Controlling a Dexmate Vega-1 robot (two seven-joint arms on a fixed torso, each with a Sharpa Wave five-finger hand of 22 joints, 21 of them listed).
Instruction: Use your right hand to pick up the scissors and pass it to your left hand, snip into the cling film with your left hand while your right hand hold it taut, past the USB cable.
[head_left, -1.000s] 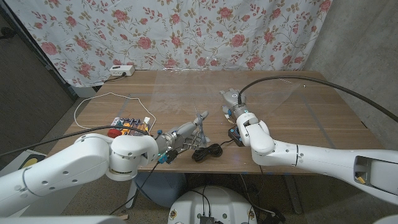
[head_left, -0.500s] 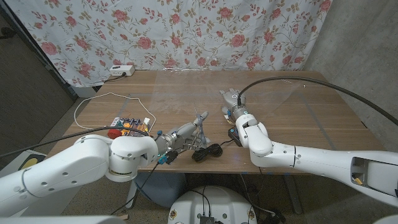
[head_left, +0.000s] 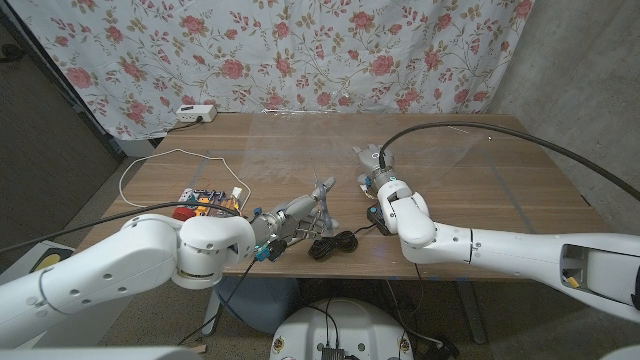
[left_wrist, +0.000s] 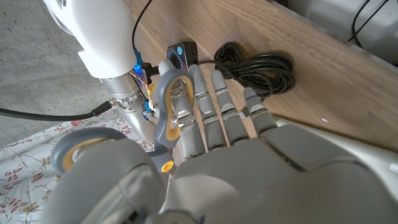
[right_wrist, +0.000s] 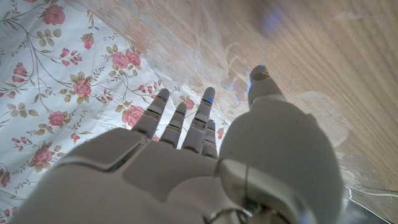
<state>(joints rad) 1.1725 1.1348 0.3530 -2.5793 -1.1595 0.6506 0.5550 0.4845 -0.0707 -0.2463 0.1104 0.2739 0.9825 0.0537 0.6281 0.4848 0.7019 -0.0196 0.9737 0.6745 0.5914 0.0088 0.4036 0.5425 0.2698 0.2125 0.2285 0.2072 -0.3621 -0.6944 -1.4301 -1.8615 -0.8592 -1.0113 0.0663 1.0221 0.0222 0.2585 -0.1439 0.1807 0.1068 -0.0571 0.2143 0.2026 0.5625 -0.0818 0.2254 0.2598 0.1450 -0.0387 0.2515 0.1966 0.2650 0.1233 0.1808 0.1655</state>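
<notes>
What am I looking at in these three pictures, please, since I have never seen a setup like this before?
It is a stationary robot with two white arms, each ending in a five-finger hand. One picture looks down from its head; the other two come from wrist cameras. The left hand holds grey-handled scissors. The right hand reaches onto a clear sheet of cling film on the wooden table; whether it grips the film is unclear. A coiled black USB cable lies near the front edge.

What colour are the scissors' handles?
Grey, seen best in the left wrist view, where the left hand holds the scissors.
</notes>
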